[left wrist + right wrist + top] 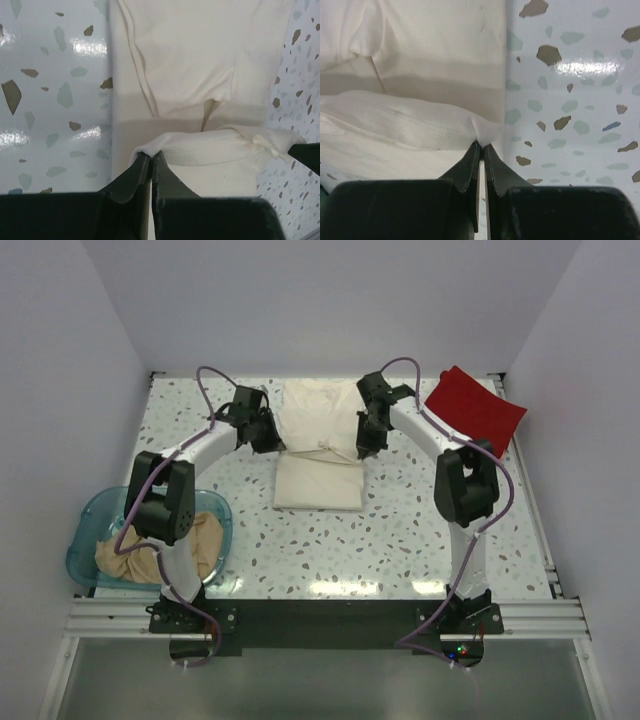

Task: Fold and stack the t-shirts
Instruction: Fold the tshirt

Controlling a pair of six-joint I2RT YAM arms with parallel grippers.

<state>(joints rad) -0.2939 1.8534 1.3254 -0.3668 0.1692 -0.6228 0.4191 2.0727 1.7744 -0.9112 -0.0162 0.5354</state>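
A cream-white t-shirt [318, 455] lies folded into a long strip in the middle of the speckled table [400, 530]. My left gripper [268, 436] is shut on the shirt's left edge [150, 150], lifting the hem [215, 147] off the cloth below. At the opposite edge, my right gripper [364, 448] is shut on the cream-white t-shirt [395, 125], pinching a corner at its fingertips [483, 146]. The lifted fold hangs between the two grippers. A red t-shirt [475, 408] lies at the back right. A tan-beige t-shirt [150, 555] sits in the tub.
A translucent blue plastic tub [90, 525] stands at the table's front left, partly behind the left arm. White walls close in the table at the back and both sides. A metal rail [320, 615] carries both arm bases at the near edge.
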